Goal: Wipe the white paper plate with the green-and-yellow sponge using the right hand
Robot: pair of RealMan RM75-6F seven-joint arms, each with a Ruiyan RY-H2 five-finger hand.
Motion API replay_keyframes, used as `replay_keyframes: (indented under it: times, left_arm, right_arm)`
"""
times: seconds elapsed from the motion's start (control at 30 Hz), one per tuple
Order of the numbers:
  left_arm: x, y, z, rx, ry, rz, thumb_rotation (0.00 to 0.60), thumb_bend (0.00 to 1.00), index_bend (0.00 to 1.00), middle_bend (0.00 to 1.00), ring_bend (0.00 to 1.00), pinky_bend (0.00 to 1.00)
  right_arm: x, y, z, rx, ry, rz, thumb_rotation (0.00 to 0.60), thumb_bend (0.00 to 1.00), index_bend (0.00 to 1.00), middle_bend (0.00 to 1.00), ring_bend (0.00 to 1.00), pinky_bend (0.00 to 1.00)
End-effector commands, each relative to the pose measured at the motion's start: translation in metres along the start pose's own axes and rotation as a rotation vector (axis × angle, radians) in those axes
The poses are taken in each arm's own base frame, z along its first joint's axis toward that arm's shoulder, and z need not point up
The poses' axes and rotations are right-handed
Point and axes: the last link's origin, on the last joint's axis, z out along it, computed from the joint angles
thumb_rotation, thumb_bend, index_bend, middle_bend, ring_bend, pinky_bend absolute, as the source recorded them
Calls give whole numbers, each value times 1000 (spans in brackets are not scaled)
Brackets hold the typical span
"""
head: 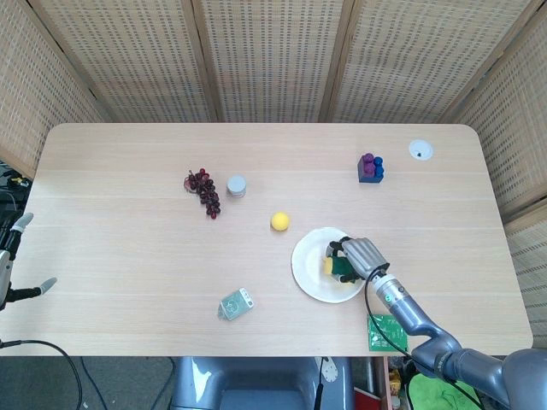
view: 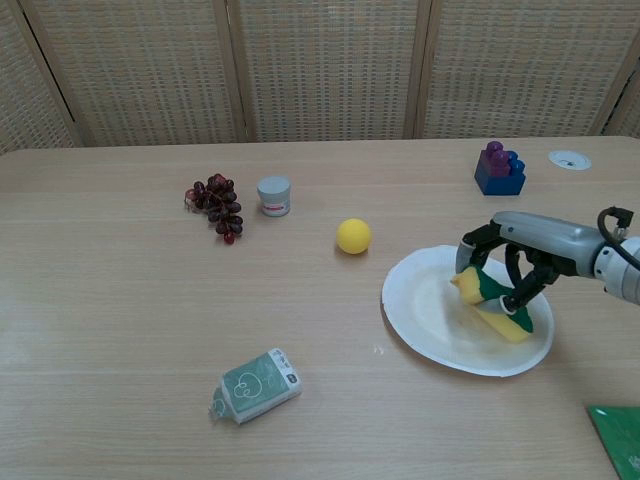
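Note:
The white paper plate [head: 308, 266] [view: 430, 310] lies on the table to the right of centre, near the front. My right hand [head: 362, 255] [view: 522, 240] grips the green-and-yellow sponge [head: 335, 266] [view: 492, 303] and holds it down on the right half of the plate. The fingers curl over the sponge from above and hide part of it. My left hand [head: 12, 256] shows only at the far left edge of the head view, off the table, fingers apart and holding nothing.
A yellow ball [head: 279, 221] [view: 353, 236] sits just left of the plate's far edge. Grapes [head: 203, 190], a small grey cup [head: 236, 185], a green packet [head: 235, 303] [view: 255, 384], purple-and-blue blocks [head: 370, 167] and a green card [head: 386, 331] lie around.

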Motion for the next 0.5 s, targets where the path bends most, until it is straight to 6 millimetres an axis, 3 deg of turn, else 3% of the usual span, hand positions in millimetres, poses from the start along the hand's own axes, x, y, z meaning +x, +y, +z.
replay_keyframes:
  times: [0.03,0.5]
  left_arm:
    - [0,0,0,-2,-1,-1,600,0,0,0,0,0]
    - [1,0,-1,-4,1,-6,600,0,0,0,0,0]
  right_arm:
    - [-5,2,0,-2,1,7,600,282,451,501,326,557]
    - [-20,4,3,4,-11,-15,600,305,456,508,329,557]
